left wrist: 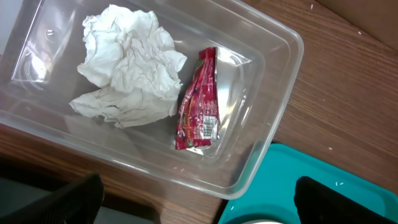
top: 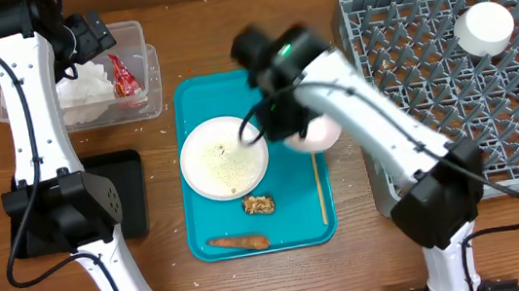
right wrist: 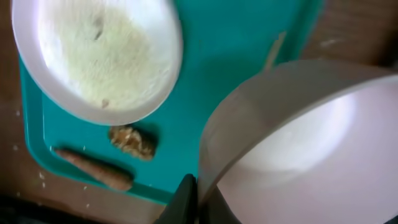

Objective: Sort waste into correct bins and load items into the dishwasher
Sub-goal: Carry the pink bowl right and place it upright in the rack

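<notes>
My right gripper (top: 289, 130) is shut on the rim of a white bowl (top: 317, 134) and holds it above the teal tray (top: 303, 229); the bowl (right wrist: 298, 143) fills the lower right of the right wrist view. On the tray lie a white plate with crumbs (top: 224, 156), a brown food scrap (top: 258, 204), a carrot (top: 239, 243) and a wooden chopstick (top: 319, 188). My left gripper (top: 95, 32) is open and empty above the clear plastic bin (top: 143, 110), which holds a crumpled white napkin (left wrist: 127, 65) and a red wrapper (left wrist: 199, 99).
A grey dishwasher rack (top: 427, 68) at the right holds two white cups (top: 483, 27). A black bin (top: 123, 195) sits left of the tray. Wooden table all around.
</notes>
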`<state>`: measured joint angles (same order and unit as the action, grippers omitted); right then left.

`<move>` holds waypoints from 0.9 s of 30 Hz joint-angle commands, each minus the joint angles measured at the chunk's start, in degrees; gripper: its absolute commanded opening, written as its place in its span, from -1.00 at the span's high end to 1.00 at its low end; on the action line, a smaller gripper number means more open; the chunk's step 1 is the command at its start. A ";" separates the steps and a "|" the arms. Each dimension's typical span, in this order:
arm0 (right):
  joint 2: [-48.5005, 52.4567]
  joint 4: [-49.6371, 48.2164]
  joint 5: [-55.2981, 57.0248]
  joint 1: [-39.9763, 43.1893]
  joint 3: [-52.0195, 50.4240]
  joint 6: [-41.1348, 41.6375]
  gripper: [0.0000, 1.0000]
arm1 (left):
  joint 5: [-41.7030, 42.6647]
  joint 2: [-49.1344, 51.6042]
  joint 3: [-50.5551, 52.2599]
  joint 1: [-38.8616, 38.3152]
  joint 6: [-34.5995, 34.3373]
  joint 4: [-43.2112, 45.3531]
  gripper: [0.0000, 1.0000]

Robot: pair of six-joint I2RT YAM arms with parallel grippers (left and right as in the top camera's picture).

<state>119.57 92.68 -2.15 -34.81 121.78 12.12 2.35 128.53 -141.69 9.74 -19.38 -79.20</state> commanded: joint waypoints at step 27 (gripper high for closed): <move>-0.81 -22.99 -70.05 61.24 -11.13 -35.71 0.92 | 0.04 0.59 0.22 -0.76 -0.35 0.15 -1.00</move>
<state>119.02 73.45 -61.17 26.52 115.48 -20.16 2.35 128.53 -141.69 9.74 -19.38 -79.18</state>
